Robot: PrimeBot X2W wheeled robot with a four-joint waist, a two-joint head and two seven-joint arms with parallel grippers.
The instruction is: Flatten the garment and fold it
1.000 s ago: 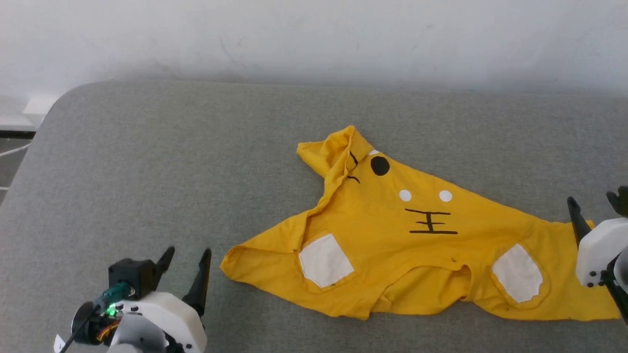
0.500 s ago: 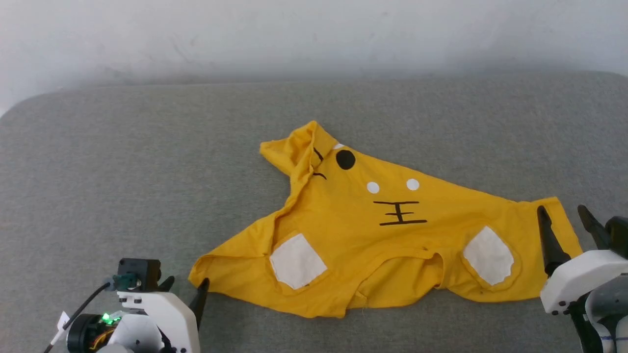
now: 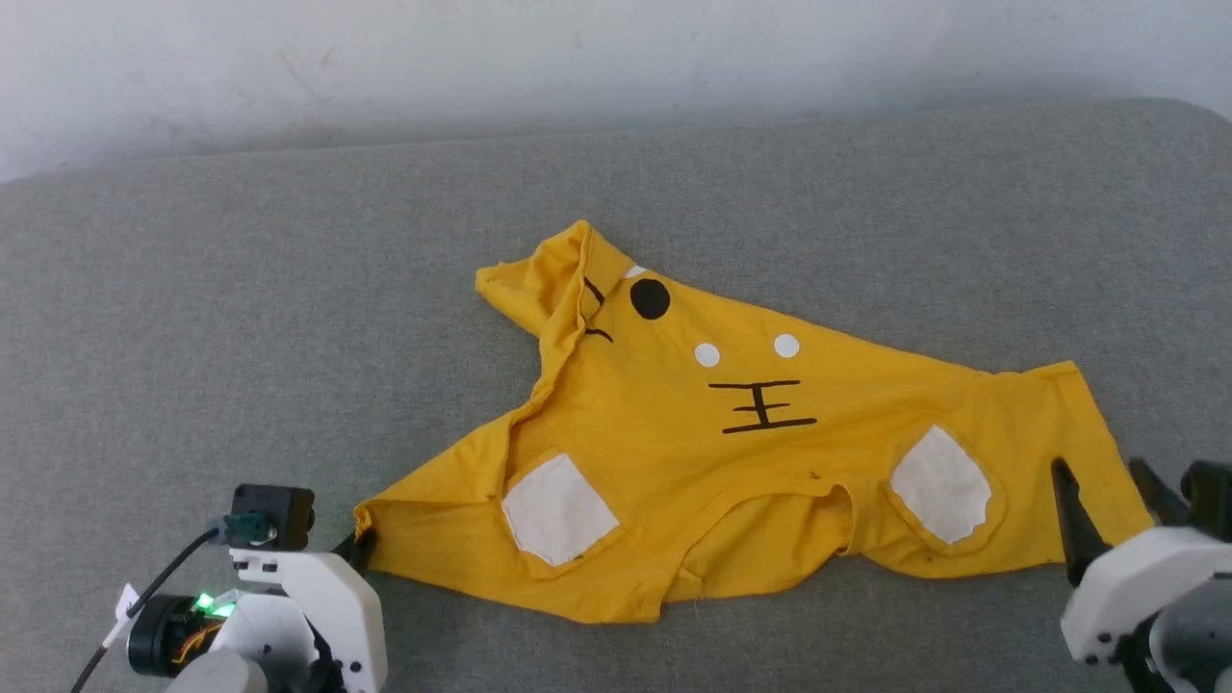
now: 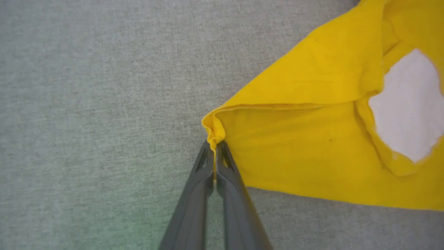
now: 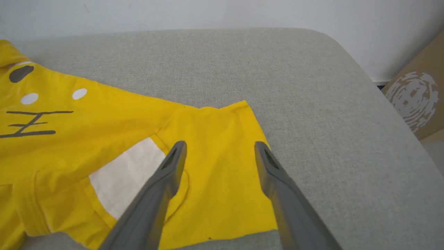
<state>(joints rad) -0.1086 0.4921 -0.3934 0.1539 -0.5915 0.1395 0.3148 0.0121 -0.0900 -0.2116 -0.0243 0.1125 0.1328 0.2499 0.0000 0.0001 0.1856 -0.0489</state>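
The garment [image 3: 751,452], a mustard-yellow T-shirt with white patches, dots and black lines, lies crumpled on the grey cushion [image 3: 289,289]. My left gripper [image 3: 361,551] is at its near left corner, shut on the bunched tip of the cloth, as the left wrist view shows at the garment [image 4: 312,132] corner and left gripper [image 4: 215,147]. My right gripper [image 3: 1107,481] stands open over the garment's right sleeve end; in the right wrist view the right gripper [image 5: 220,147] fingers straddle the yellow garment [image 5: 215,166] without closing on it.
A white wall [image 3: 616,58] runs behind the cushion. The cushion's rounded right corner [image 5: 333,45] drops off beside a brown cardboard box [image 5: 416,100]. Bare grey fabric lies left of and behind the shirt.
My left gripper came up to the shirt's left corner and shut on it. The camera shifted, so the scene slid left and the right gripper now shows above the sleeve end, still open.
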